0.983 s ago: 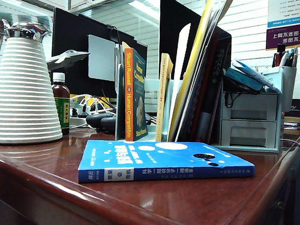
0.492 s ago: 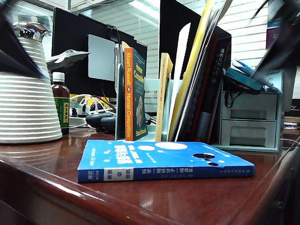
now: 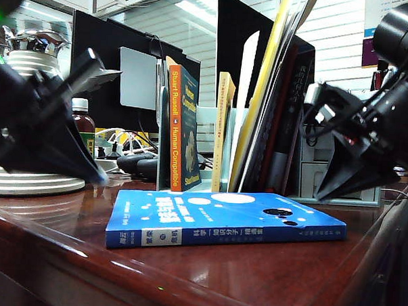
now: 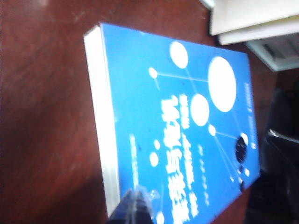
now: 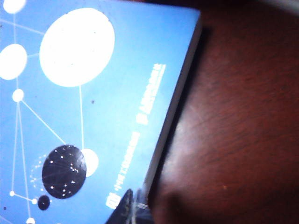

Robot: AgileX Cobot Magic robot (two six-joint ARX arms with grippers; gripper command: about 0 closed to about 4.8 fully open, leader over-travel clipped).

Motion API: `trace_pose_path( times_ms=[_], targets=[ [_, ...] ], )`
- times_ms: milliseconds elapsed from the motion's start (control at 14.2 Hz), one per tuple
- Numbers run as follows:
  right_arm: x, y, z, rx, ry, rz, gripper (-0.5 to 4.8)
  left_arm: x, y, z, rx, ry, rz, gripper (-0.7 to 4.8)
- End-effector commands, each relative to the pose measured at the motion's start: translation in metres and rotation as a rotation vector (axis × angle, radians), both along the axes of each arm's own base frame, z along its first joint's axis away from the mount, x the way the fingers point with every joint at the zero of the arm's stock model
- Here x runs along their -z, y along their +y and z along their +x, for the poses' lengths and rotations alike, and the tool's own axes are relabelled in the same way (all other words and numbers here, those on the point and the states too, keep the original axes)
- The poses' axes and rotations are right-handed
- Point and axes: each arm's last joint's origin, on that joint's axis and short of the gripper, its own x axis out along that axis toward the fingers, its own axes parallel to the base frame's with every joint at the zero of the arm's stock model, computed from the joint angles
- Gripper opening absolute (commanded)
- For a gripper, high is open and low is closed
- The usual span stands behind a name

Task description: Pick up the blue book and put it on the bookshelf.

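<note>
Exterior view: the blue book (image 3: 226,220) lies flat on the brown table (image 3: 266,278), spine toward the camera, in front of the bookshelf (image 3: 339,166). The bookshelf holds upright books, among them an orange-spined book (image 3: 180,128). The left gripper (image 3: 95,173) hangs above the table just off the book's left end, tip pointing down and not touching the book. The right gripper (image 3: 322,194) hangs by the book's right end, in front of the bookshelf drawers. A white ribbed jug (image 3: 29,118) and a small bottle (image 3: 83,131) stand behind the left arm.

Left wrist view: the blue book (image 4: 177,130) fills most of the frame, page edge facing the bare table (image 4: 46,116). The left gripper (image 4: 136,207) shows as a single dark tip over the book's edge; fingers clenched together, nothing held.

Right wrist view: a book corner (image 5: 93,102) lies on the table (image 5: 243,116). The right gripper (image 5: 132,208) tip sits over the spine edge; its fingers are shut together, nothing held.
</note>
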Motion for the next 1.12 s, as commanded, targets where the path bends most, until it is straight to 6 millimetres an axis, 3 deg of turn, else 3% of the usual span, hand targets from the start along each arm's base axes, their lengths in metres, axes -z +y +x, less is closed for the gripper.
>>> trace_pose_path(
  times_ms=[70,351,562,1124],
  targets=[
    [-0.001,0.001,0.002,0.002,-0.016,-0.003,-0.01,0.009,-0.007,0.009,-0.008,0.002,-0.034,-0.07],
    [0.004,-0.002,-0.001,0.052,0.026,-0.065,-0.01,0.021,-0.009,0.016,-0.033,0.048,-0.012,-0.07],
    [0.005,-0.002,0.000,0.067,0.025,-0.083,-0.01,0.026,-0.006,0.014,-0.236,0.189,-0.055,-0.07],
    [0.013,0.005,-0.012,-0.120,0.227,0.116,-0.01,0.015,-0.013,0.021,-0.132,0.054,-0.129,-0.07]
  ],
)
